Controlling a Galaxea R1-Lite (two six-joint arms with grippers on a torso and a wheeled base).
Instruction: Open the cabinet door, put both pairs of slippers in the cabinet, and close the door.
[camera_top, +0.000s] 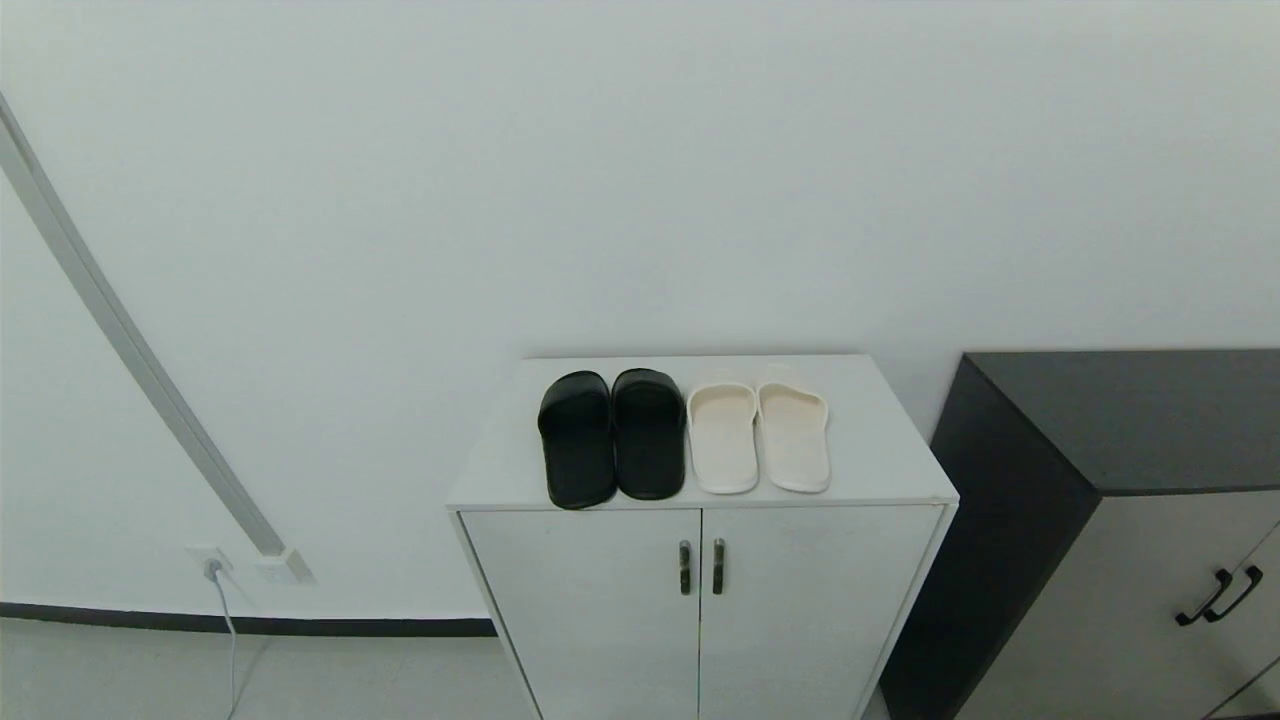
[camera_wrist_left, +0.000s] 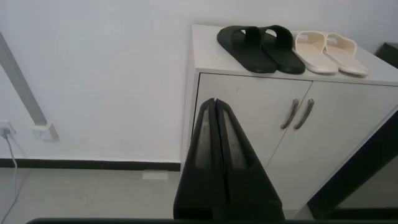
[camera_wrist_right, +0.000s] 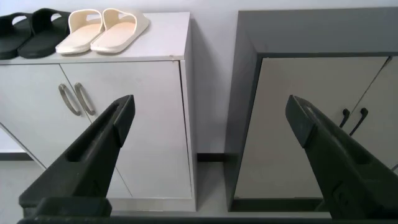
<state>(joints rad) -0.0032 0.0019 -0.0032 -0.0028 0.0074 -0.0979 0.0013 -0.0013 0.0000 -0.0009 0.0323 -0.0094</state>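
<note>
You are dealing with light, bendy black slippers (camera_top: 650, 432) and cream slippers (camera_top: 725, 440); the straps are offering the surest hold. The left gripper (camera_wrist_left: 215, 107) is sitting pressed together, and the right gripper (camera_wrist_right: 210, 107) is spread apart.

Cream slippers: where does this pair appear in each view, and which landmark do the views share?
Head view: cream slippers on the white cabinet top, on the robot's right of the black slippers.
Left wrist view: cream slippers beside the black slippers.
Right wrist view: cream slippers between the black slippers and the dark cabinet.
Shared landmark: the door handles below them.
</note>
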